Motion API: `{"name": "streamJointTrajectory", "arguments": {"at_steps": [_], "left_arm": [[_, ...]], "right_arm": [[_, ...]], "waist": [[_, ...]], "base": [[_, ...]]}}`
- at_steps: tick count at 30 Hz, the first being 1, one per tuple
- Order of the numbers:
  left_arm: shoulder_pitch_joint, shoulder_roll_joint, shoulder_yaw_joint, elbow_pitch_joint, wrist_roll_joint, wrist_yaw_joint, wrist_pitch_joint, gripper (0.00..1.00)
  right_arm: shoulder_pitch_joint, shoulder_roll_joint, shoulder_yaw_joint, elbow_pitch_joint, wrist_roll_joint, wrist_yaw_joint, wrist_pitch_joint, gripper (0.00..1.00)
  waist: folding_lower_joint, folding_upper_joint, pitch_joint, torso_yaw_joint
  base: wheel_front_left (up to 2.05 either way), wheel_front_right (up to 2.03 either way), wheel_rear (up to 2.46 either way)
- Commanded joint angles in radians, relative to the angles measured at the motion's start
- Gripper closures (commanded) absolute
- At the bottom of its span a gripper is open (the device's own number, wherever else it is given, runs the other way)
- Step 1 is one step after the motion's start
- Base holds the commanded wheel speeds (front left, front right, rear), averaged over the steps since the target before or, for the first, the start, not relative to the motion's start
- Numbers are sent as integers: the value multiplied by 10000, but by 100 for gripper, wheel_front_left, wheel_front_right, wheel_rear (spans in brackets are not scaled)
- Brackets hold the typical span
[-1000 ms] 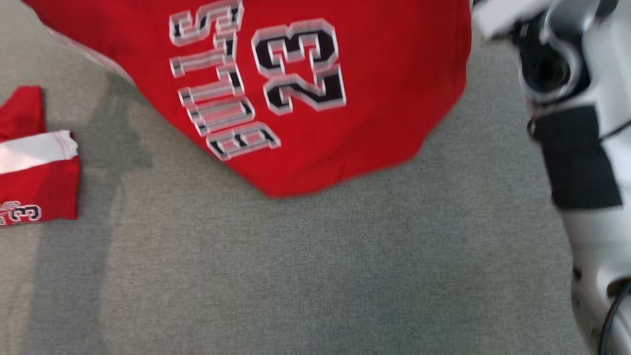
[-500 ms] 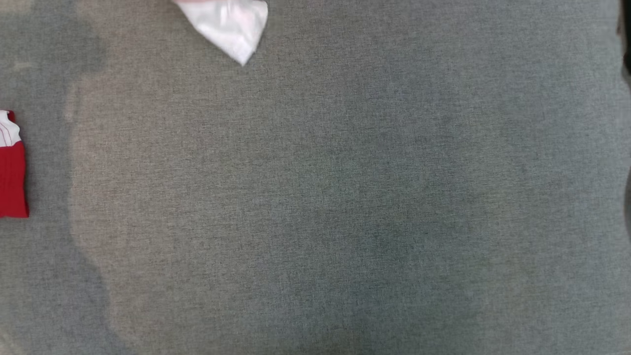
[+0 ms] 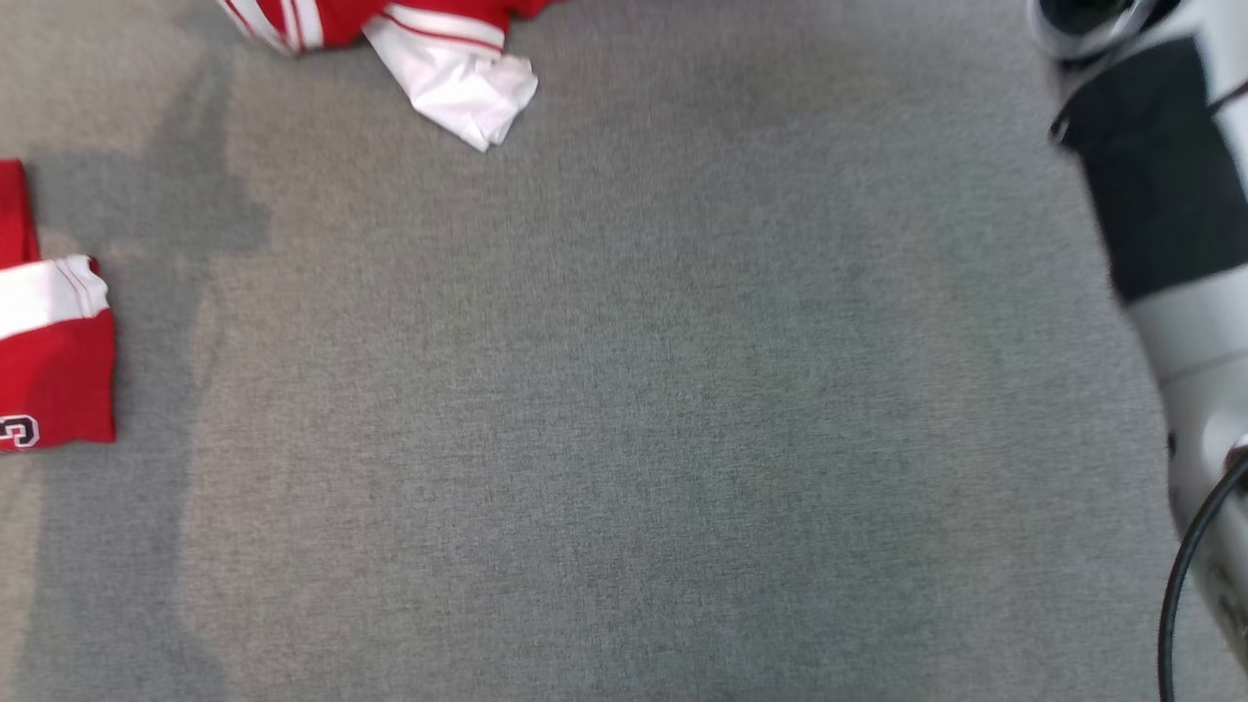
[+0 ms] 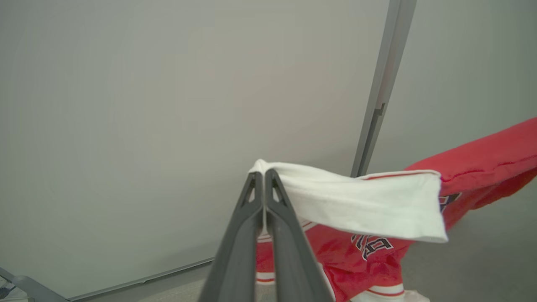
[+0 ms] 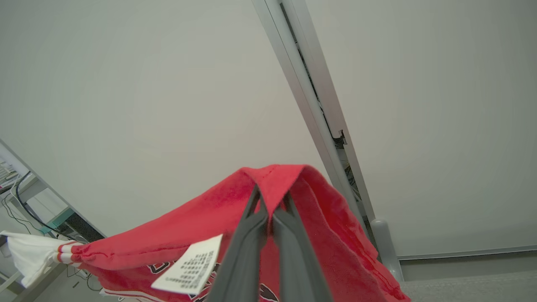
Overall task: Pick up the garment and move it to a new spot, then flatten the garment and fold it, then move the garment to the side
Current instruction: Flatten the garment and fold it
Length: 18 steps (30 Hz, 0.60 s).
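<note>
The left gripper (image 4: pixel 264 175) pinched the garment (image 4: pixel 482 159) by its white sleeve (image 4: pixel 369 205), the right gripper (image 5: pixel 272 197) by a red edge, cloth slung between them

The right claw (image 5: pixel 271 195) has its two dark fingers pressed together on a fold of the red garment (image 5: pixel 323 218), and the cloth peaks just above the fingertips. From the claw the fabric drapes down on both sides. Left of the claw and lower, a white label (image 5: pixel 188 266) with fine printed text hangs off the cloth; dark lettering shows partly beneath it. Far left of the claw, the garment ends in a white cuff (image 5: pixel 23 255) edged with red and white stripes. Behind the claw stands a pale wall (image 5: pixel 126 96). A grey metal post (image 5: pixel 312 109) slants from above the claw down to its right, ending in a rounded foot. Cables (image 5: pixel 16 188) show far left, above the cuff.
</note>
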Motion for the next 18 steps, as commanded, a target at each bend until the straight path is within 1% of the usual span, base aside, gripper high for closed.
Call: {"name": "streamJointTrajectory", "arguments": {"at_steps": [1,6,11,14,15,16,18], "left_arm": [[636,221,-302,-310,-487,1,306,100],[2487,709,-1255,-1299,-1620,1,1222,100],[4190,988,-1838,-2141,-2596,1,2016,100],[5258,1010,-2019,-2620,-3353,206,2439,100],[5911,1069,-2143,-3021,-3837,434,2772,100],[5911,1069,-2143,-3021,-3837,434,2772,100],[6391,1247,-2267,-3415,-4149,677,3046,100]], "right_arm": [[655,-135,312,17,110,5,237,100],[2395,-500,1084,-298,692,5,1139,100],[4152,-1128,1811,-943,1403,5,2423,100],[5160,-1547,2259,-1527,1895,5,3269,100],[5740,-1922,2502,-1956,2219,5,3839,100],[5740,-1922,2502,-1956,2219,5,3839,100],[6228,-2249,2612,-2364,2526,5,4268,100]], "waist": [[0,0,-691,-59],[0,0,-1761,-45],[0,0,-2836,-23],[0,0,-3411,-84],[0,0,-3692,-118],[0,0,-3692,-118],[0,0,-3892,-157]], "base": [[0,0,0],[0,0,0],[0,0,0],[0,0,0],[0,0,0],[0,0,0],[0,0,0]]}}
